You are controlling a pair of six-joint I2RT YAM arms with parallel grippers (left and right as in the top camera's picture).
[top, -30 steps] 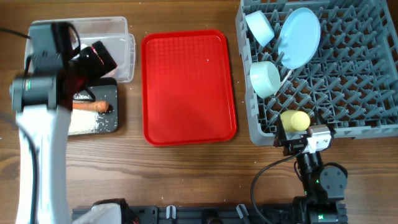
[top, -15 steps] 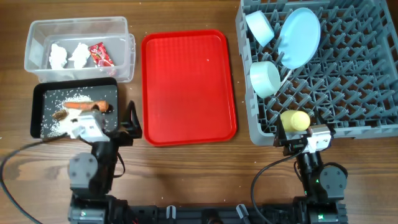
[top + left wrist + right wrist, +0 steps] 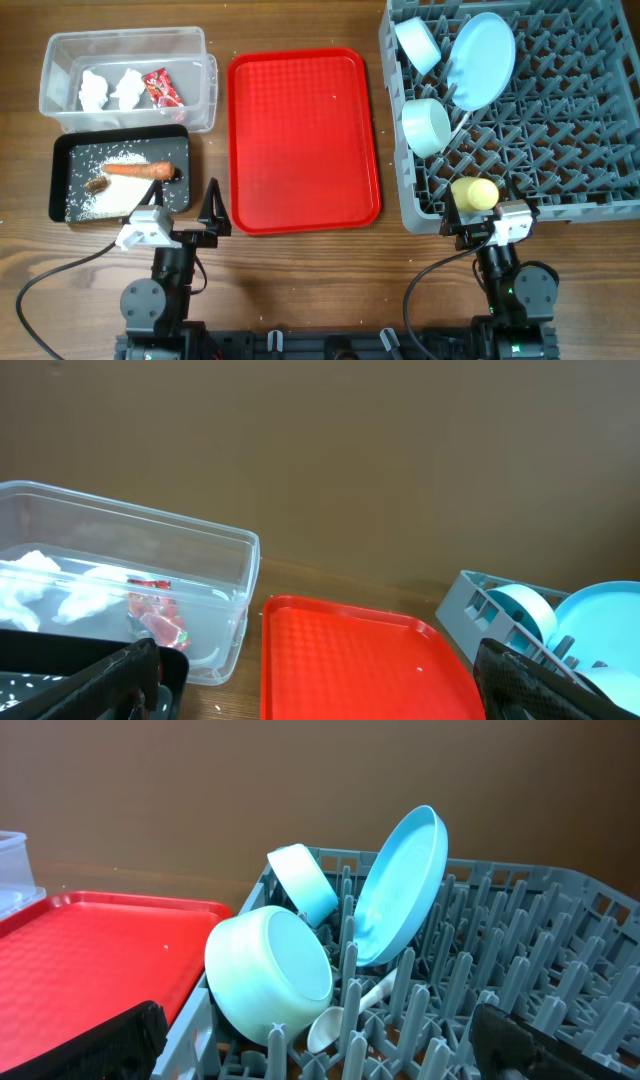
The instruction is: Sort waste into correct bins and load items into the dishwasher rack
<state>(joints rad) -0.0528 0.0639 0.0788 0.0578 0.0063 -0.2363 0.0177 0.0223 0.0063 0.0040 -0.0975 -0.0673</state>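
Clear glossy plastic tub, upper left; matt grey plastic rack (moulded pegs); finely textured red tray on grained wood table.

The left arm sat folded low at about 7 o'clock in the overhead view. Its left gripper pointed toward 12, jaws spread wide and holding nothing. The right arm crouched likewise at about 5 o'clock. The right gripper also faced 12, its dark fingers fully apart and empty.
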